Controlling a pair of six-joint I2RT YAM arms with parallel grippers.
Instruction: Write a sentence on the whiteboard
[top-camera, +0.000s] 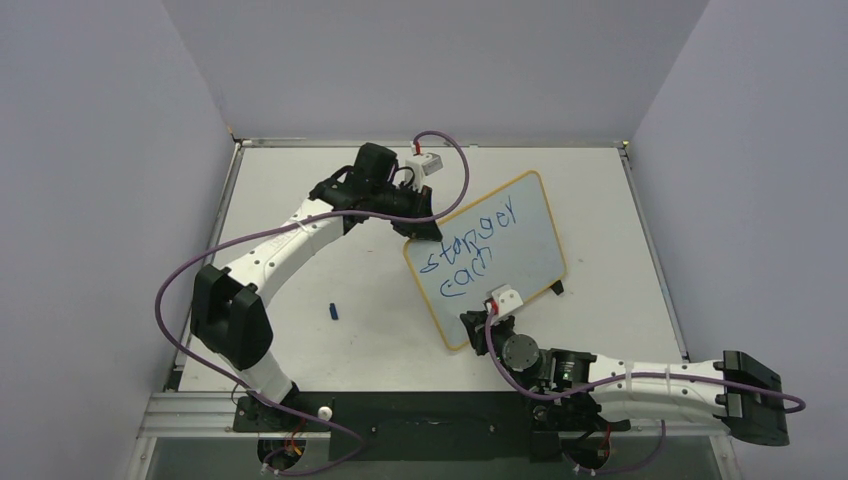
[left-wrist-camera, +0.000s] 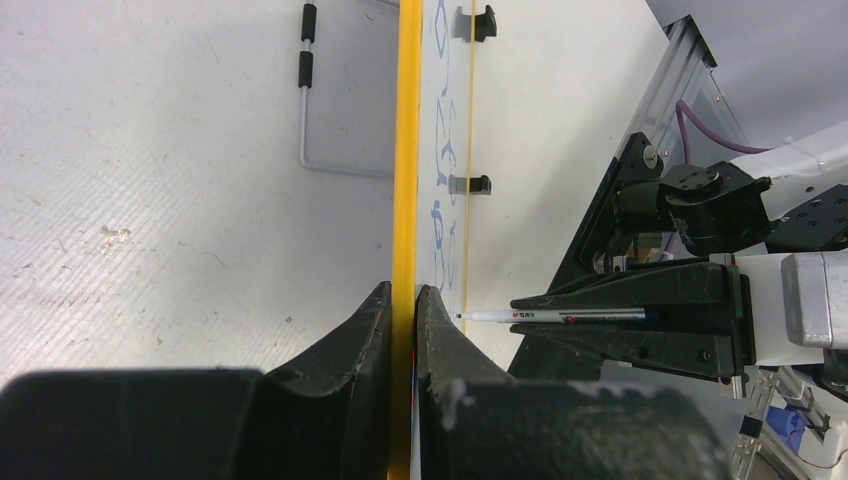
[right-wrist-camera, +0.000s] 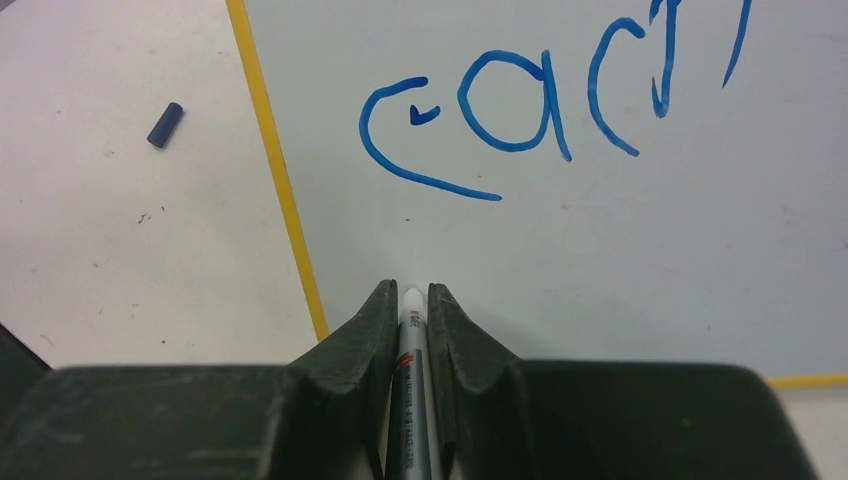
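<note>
The whiteboard (top-camera: 530, 250) is at the middle of the desk (top-camera: 600, 200), between the two arms. In the overhead view it sits askew, with its white face turned up toward the camera and its yellow frame running all round. The sentence (top-camera: 478, 240) is in blue marker and shows two lines so far, reading roughly "stanger" above "each". The right wrist view shows the lower word large and close.

The left gripper (left-wrist-camera: 403, 305) is clamped on the board's far-left edge. Its two black fingers (left-wrist-camera: 350, 340) are pinched onto the yellow frame from either side. Two black feet (left-wrist-camera: 475, 184) of the board show further along that view.

The right gripper (right-wrist-camera: 412, 300) is closed tight on a thin grey marker (right-wrist-camera: 412, 400). It holds the marker at the board's near corner, just below "each". The marker's white tip points at bare board there, but whether it touches the surface cannot be told.

A small dark blue cylinder (top-camera: 334, 312) lies on the desk to the left of the board, well apart from it.
</note>
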